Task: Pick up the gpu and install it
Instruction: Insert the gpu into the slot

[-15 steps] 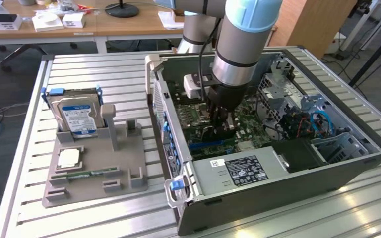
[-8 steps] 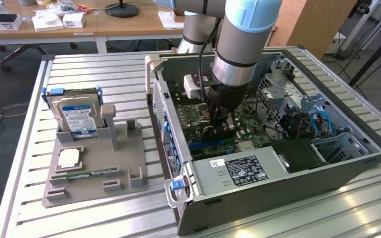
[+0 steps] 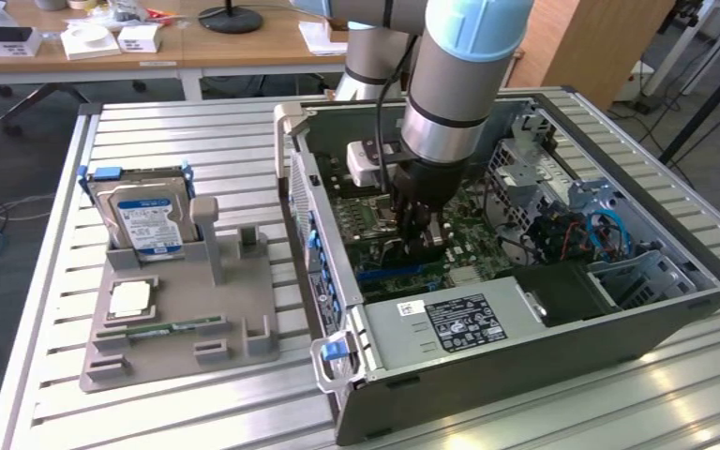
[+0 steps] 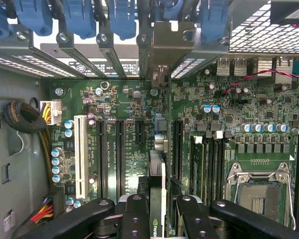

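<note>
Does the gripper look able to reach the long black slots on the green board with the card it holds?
Probably yes. The gripper holds the card edge-on inside the open case, over the board, and no cable or part seems to lie between the card and the slots.

Exterior view looks down on the open case (image 3: 561,367); wrist view faces its motherboard (image 4: 124,102) closely.

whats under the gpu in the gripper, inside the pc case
The gpu, clamped edge-on in the gripper, stands over the green motherboard, black expansion slots showing on both sides. The slot directly beneath is hidden by the card itself.
</note>
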{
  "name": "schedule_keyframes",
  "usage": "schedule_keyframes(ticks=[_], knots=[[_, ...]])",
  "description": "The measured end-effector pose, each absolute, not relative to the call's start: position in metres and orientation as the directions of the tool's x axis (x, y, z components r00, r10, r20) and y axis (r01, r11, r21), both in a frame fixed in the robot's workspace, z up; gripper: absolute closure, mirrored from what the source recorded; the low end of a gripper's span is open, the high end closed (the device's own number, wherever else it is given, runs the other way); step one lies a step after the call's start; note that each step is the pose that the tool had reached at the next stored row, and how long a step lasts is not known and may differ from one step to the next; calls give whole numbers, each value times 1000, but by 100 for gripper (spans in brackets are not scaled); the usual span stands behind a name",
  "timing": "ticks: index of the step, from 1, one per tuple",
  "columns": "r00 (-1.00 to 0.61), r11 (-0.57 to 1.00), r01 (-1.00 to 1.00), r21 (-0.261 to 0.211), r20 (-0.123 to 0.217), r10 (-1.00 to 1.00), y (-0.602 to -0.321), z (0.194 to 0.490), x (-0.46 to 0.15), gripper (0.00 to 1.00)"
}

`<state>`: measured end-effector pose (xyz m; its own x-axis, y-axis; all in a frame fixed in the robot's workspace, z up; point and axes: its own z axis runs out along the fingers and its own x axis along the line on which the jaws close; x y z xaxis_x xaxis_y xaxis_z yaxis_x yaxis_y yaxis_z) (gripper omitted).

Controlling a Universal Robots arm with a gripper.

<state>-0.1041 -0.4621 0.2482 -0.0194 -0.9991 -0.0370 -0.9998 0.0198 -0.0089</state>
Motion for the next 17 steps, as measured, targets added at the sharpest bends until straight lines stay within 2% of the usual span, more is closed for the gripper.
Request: schedule_keyframes(ticks=[17], knots=[[-28,29,-1000,-9,-36,-999,-462,251,-104,74]])
